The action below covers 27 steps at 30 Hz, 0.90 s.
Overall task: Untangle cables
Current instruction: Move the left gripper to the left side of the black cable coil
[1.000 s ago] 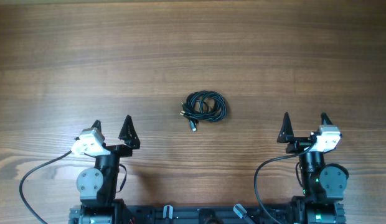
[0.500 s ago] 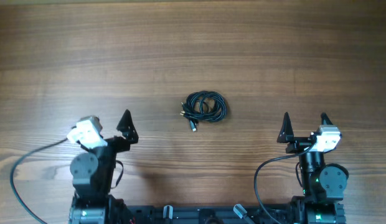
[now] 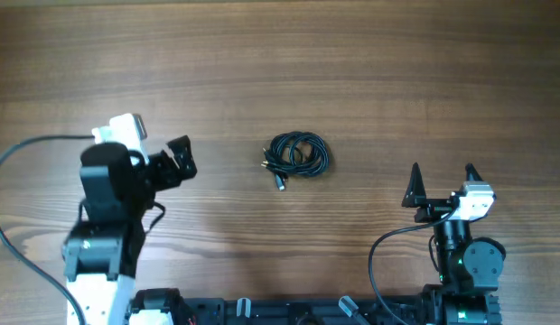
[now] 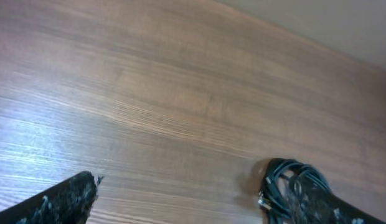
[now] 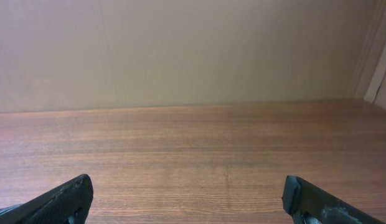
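Note:
The cables lie as one small tangled coil of thin black cords on the wooden table, with a metal-tipped plug end sticking out at its lower left. In the left wrist view the coil shows at the lower right, partly behind my right-hand finger. My left gripper is open and empty, raised above the table to the left of the coil and pointing toward it. My right gripper is open and empty near the front right, away from the coil.
The arm bases and their thick black wires sit along the table's front edge. A plain beige wall stands beyond the table's far edge in the right wrist view.
My left arm has lifted and swung up and leftward, turning its gripper toward the coil. The right arm and the cables have not moved.

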Available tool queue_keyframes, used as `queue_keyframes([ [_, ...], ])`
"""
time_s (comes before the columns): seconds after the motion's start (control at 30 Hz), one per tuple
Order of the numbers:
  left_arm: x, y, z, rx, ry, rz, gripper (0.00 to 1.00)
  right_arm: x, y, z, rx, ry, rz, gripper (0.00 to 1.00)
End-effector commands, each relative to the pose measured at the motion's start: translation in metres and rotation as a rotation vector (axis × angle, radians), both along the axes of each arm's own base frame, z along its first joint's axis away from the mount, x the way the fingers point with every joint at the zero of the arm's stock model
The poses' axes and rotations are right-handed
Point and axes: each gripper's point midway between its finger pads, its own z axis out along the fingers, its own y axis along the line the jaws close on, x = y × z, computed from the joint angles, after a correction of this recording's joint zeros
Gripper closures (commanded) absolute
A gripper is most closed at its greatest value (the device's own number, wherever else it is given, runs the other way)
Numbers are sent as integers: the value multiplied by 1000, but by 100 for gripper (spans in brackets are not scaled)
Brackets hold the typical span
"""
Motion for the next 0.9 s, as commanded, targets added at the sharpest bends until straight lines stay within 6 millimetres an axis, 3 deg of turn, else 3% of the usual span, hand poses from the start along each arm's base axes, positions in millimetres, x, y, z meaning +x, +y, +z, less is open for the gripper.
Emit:
queue_keyframes([
  [0.0, 12, -6, 10, 8, 64, -41, 0, -1, -1, 3, 13, -14, -9, 0],
  [0.3, 33, -81, -19, 19, 219, -262, 0, -1, -1, 3, 13, -14, -9, 0],
  [0.4, 35, -95, -34, 5, 282, -273, 0, -1, -1, 3, 13, -14, -9, 0],
  [0.67, 36, -118, -81, 33, 431, -325, 0, -1, -1, 3, 13, -14, -9, 0],
  [0.87, 38, -120, -107, 76, 494, -323, 0, -1, -1, 3, 13, -14, -9, 0],
])
